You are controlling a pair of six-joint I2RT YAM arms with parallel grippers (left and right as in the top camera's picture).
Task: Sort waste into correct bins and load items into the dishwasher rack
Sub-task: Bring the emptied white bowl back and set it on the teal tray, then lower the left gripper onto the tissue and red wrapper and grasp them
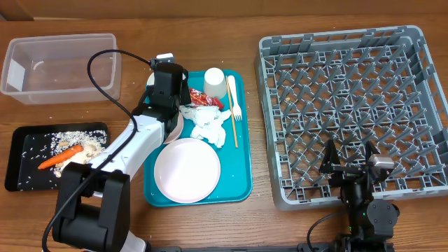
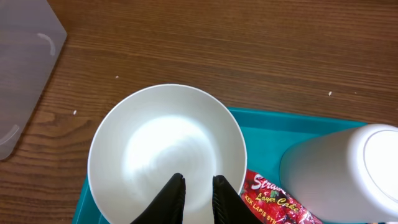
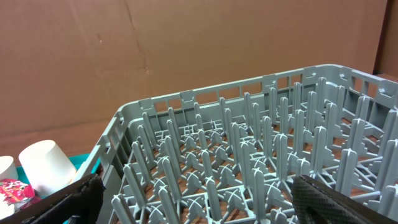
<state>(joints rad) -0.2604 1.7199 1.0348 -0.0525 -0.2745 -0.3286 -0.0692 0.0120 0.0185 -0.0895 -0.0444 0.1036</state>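
My left gripper (image 1: 166, 84) hangs over a small empty white bowl (image 2: 168, 137) at the far left corner of the teal tray (image 2: 267, 124). Its fingers (image 2: 198, 190) stand a narrow gap apart with nothing between them. A white cup (image 1: 214, 80), a red wrapper (image 1: 203, 98), crumpled tissue (image 1: 206, 126), a fork (image 1: 234, 108) and a round plate (image 1: 187, 170) lie on the tray. The black tray (image 1: 28, 140) holds a carrot (image 1: 59, 157) and grains (image 1: 49, 140). My right gripper (image 1: 350, 168) is wide open at the grey rack's (image 1: 350, 105) front edge.
The clear tub (image 1: 59, 66) stands at the back left and looks empty. The edge of a second bowl (image 1: 175, 124) shows under my left arm. The left arm's black cable loops over the tub's right end. In the right wrist view the rack's upright pegs (image 3: 249, 155) fill the space between my fingers.
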